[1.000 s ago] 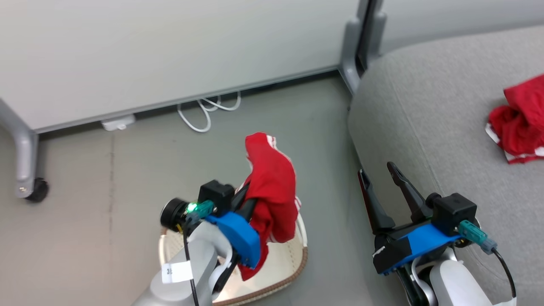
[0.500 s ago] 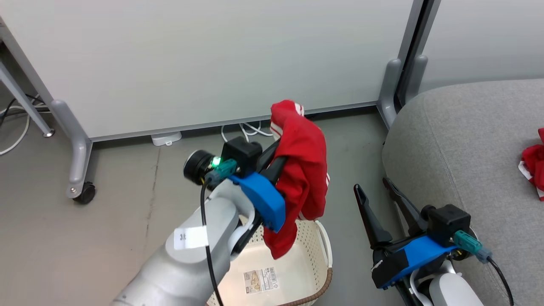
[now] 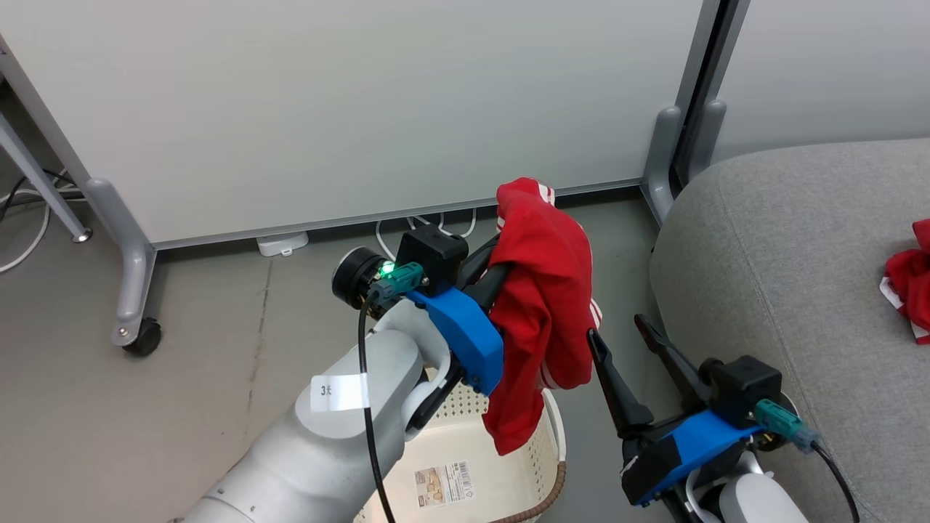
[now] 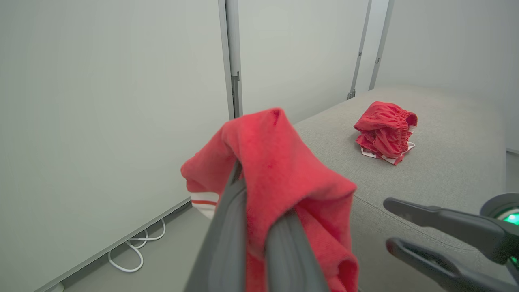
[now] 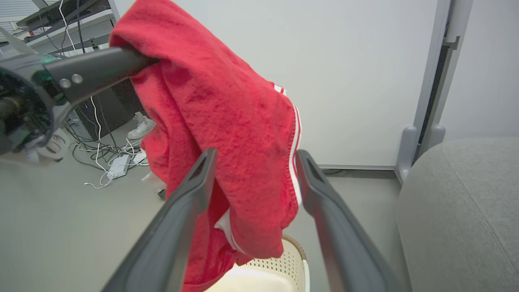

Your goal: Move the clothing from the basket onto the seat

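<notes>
Setting: grey floor (image 3: 182,378) in front of a white partition panel (image 3: 327,109) on grey legs. One caster wheel (image 3: 142,338) sits at mid-left of the head view, and a loop of white cable (image 3: 425,221) lies at the panel's foot.

Left gripper (image 3: 485,280): centre of the head view, fingers clamped together on a red garment (image 3: 545,312) with white stripes. The fabric drapes over both fingertips and hangs down the right side of the fingers. Its lowest fold hangs above the laundry basket (image 3: 556,479), clear of the basket floor.

Laundry basket: bottom centre of the head view, cream perforated wall with a brown rim, standing on the floor. The barcode sticker (image 3: 443,483) on its bottom is exposed.

Right gripper (image 3: 617,327): lower right of the head view, fingers spread wide with nothing between them. Its nearer fingertip is just beside the hanging garment's right edge; I cannot tell whether they touch. In the right wrist view the garment hangs just beyond the two spread fingers.

Sofa seat cushion (image 3: 785,254): grey fabric, right side of the head view. A second red garment (image 4: 383,129), bunched with its elastic waistband showing, lies on it at the upper right of the left wrist view, well apart from both grippers.
</notes>
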Motion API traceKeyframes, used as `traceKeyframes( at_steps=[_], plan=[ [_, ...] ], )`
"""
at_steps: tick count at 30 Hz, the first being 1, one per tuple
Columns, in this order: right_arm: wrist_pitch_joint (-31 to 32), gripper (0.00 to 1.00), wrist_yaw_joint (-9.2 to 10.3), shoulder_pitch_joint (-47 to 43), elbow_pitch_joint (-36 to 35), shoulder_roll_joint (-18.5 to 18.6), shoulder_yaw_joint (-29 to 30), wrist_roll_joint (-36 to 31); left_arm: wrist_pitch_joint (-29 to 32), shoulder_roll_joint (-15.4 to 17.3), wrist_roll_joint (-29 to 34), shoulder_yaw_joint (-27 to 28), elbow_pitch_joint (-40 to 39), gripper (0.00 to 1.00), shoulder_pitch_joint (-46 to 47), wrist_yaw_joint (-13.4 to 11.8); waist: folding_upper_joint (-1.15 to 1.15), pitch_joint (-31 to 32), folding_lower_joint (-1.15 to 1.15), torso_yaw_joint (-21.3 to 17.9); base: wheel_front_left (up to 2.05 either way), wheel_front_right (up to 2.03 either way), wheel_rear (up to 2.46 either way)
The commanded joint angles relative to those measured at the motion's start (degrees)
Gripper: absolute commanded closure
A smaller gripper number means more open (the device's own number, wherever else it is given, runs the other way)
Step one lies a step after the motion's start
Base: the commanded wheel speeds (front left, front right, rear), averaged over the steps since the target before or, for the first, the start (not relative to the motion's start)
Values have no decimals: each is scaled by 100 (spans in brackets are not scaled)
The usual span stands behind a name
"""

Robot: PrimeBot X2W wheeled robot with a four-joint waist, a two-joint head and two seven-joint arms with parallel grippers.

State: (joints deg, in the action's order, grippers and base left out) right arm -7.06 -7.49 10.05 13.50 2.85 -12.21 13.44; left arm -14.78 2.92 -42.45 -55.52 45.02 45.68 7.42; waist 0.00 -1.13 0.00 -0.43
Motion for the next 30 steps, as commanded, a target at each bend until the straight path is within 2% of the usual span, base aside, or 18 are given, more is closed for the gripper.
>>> traceKeyframes(
  at_steps=[1,9,19,30],
  plan=[
    [25,0,-1,-50,38,6,-49,27,-28,-2,-51,-43,21,100,91,10,0,9,0,-8,0,0,0],
    [101,0,-1,299,481,6,-351,-36,-44,-2,-221,-272,-19,100,193,-40,0,-28,0,-12,0,0,0],
    [-174,0,-1,1112,1572,6,-740,116,-49,-3,-393,-499,-166,100,276,-101,0,-128,0,79,0,0,0],
    [-612,0,-1,1900,2695,6,-760,294,-50,-2,-518,-747,-291,100,263,-112,0,-69,0,177,0,0,0]
  ],
)
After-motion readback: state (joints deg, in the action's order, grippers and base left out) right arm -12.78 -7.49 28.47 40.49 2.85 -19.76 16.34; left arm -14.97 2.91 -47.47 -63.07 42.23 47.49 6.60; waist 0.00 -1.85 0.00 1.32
